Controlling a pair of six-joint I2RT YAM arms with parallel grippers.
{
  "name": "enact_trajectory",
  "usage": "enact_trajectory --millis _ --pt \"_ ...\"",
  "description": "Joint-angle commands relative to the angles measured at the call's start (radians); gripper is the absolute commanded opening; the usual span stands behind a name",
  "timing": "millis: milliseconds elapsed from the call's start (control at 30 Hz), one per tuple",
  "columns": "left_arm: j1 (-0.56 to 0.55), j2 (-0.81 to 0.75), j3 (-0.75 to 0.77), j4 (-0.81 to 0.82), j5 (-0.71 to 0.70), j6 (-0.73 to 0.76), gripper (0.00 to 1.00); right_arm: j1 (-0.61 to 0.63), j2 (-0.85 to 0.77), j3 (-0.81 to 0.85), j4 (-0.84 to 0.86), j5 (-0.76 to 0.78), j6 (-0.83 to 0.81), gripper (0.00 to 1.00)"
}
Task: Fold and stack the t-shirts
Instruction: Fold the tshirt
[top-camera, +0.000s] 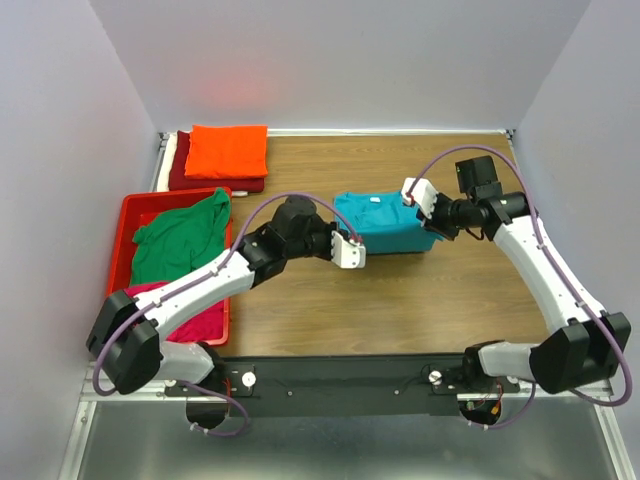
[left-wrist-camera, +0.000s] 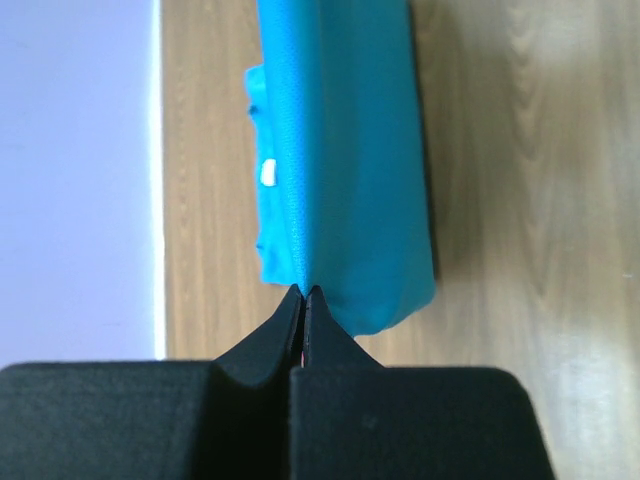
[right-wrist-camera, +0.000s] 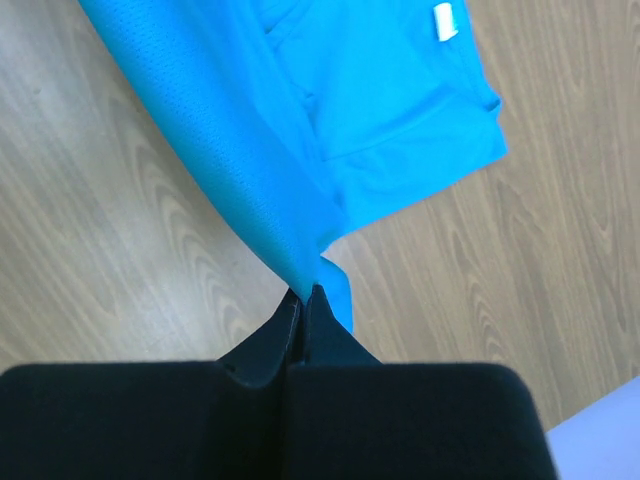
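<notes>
The turquoise t-shirt (top-camera: 385, 224) lies part folded in the middle of the wooden table, its near edge lifted between both grippers. My left gripper (top-camera: 349, 250) is shut on its near left corner; in the left wrist view (left-wrist-camera: 305, 290) the cloth (left-wrist-camera: 345, 150) rises from the closed tips. My right gripper (top-camera: 424, 197) is shut on its right corner; in the right wrist view (right-wrist-camera: 305, 292) the shirt (right-wrist-camera: 330, 110) hangs stretched from the tips. A white label (right-wrist-camera: 444, 20) shows at the collar.
A red crate (top-camera: 128, 218) at the left holds a green t-shirt (top-camera: 180, 238) over a magenta one (top-camera: 200, 322). At the back left an orange folded t-shirt (top-camera: 228, 150) lies on a dark red one (top-camera: 200, 183) and a white one. Walls stand on three sides.
</notes>
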Motion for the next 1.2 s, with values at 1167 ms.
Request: enact_trajectory --millis 1167 --pt "0.304 0.869 0.746 0.031 -0.066 -0.239 0.0 -0.065 0.811 0.558 0.353 0.214 0.282 0.01"
